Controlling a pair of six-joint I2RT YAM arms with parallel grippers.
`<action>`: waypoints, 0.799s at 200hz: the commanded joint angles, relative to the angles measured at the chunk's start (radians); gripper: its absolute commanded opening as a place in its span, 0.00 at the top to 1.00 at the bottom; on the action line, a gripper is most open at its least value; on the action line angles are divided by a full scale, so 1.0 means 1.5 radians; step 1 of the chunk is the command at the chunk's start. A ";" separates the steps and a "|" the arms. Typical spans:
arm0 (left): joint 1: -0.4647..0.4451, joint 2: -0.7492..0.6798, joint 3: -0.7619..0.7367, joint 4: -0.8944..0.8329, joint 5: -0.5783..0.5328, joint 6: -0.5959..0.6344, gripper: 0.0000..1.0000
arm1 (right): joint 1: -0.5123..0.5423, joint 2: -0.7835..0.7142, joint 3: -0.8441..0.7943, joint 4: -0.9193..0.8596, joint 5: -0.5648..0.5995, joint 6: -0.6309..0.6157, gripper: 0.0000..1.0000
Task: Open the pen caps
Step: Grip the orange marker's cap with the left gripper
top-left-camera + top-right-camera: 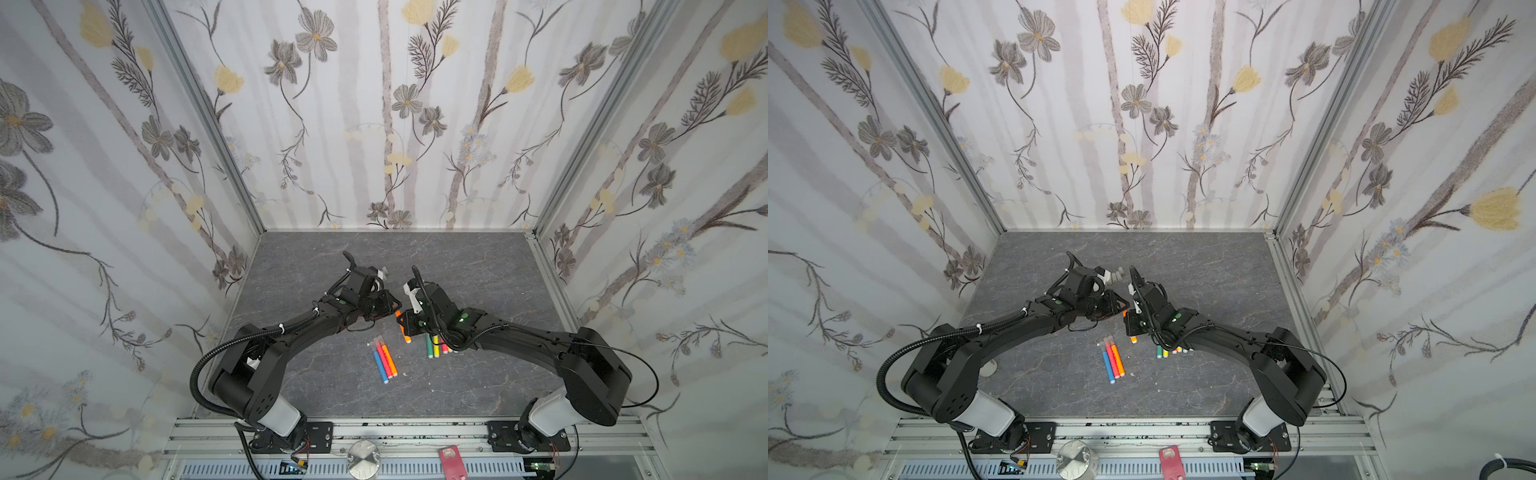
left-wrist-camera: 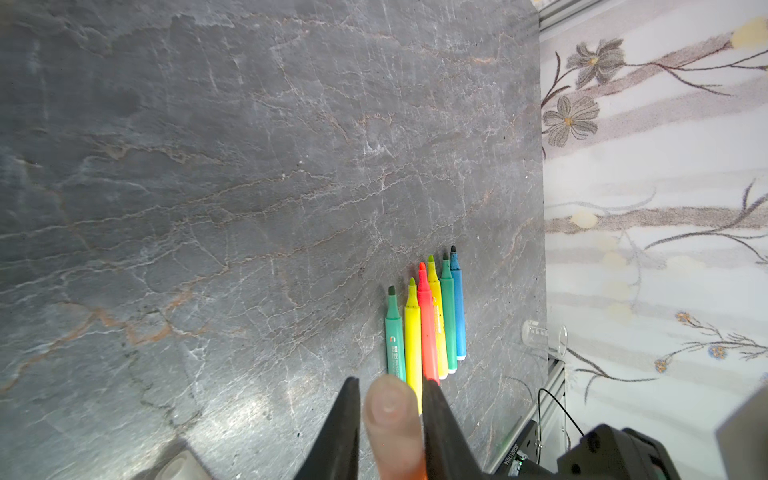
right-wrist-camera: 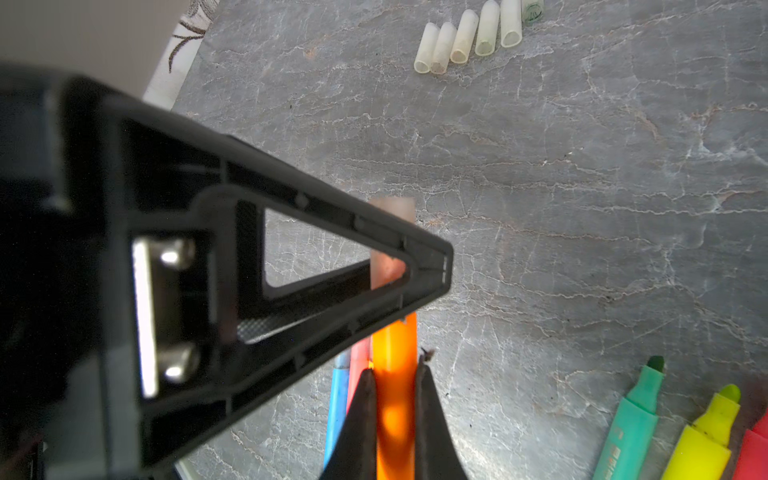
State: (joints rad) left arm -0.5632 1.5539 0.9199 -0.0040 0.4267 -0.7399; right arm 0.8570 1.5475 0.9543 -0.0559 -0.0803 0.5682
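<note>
Clerk: Item one, the cap (image 2: 390,419)?

Checker: One translucent cap, pinched between the two black fingers of the left gripper (image 2: 390,384) and touching both. An orange tint showed at one end.

Clerk: And its pen?

Checker: The orange pen (image 3: 395,415). Its barrel was clamped in the closed right gripper (image 3: 395,368), above the middle of the table (image 2: 208,166) and in line with the cap. A left finger crossed the join in the right wrist view, so it could not be told whether the cap sat on the pen or had come free.

Clerk: Item two, stock with caps on?

Checker: Three capped pens (image 1: 384,361), blue, pink-red and orange. They lay side by side on the table, just nearer the arm bases than the held pen.

Clerk: Item three?

Checker: Six uncapped pens (image 2: 428,328) in a touching row: green, yellow, red, yellow, green, blue, tips all one way. In both top views they lay partly under the right arm, to the right of the capped three.

Clerk: Item four?

Checker: The loose caps (image 3: 465,37). Five were whitish and lay in a touching row, with a sixth, clearer and greenish, at the end, cut off by the picture's edge. In a top view they lay beyond the grippers, toward the back wall.
</note>
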 commanded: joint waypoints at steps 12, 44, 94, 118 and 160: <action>0.000 0.003 0.008 0.015 -0.016 0.003 0.74 | 0.000 -0.007 -0.003 0.024 -0.007 0.006 1.00; 0.000 0.005 0.008 0.014 -0.019 0.006 0.76 | 0.000 -0.007 -0.004 0.025 -0.010 0.008 1.00; 0.001 0.005 0.003 0.022 -0.016 0.002 0.83 | 0.000 -0.010 -0.015 0.033 -0.011 0.015 1.00; 0.001 0.004 0.004 0.025 -0.011 0.000 0.90 | 0.000 -0.009 -0.017 0.035 -0.012 0.014 1.00; 0.001 0.005 -0.013 0.061 0.020 -0.028 1.00 | 0.000 -0.009 -0.026 0.052 -0.011 0.016 0.82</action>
State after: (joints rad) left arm -0.5625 1.5585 0.9184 0.0315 0.4274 -0.7448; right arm 0.8562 1.5433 0.9268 -0.0265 -0.0940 0.5873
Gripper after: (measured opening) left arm 0.080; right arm 0.096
